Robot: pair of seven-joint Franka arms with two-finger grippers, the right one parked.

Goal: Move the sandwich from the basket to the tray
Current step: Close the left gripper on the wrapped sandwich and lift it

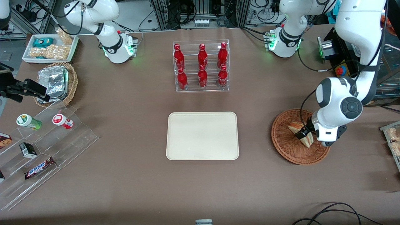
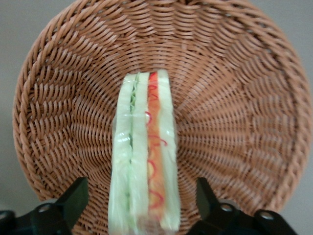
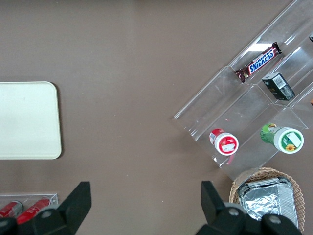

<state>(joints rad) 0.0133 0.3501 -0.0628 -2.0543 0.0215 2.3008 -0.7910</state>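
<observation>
Table [image 1: 125,193]: brown surface carrying all items.

Tray [image 1: 202,136]: cream rectangle, mid-table, nearer the front camera than the bottle rack, nothing on it.

Rack [image 1: 202,65]: clear acrylic, 6 red bottles in 2 rows.

Basket [image 1: 286,147]: reddish-brown wicker, toward the working arm's end of the table, well apart from the tray.

Gripper [image 2: 142,203]: above the basket, fingers [image 2: 73,198] spread wide, 1 on each side of the sandwich with a gap on both sides; gripping nothing.

Sandwich [image 2: 144,166]: wedge standing on edge on the basket floor, filling layers facing up, red-orange and pale green between white bread.
</observation>
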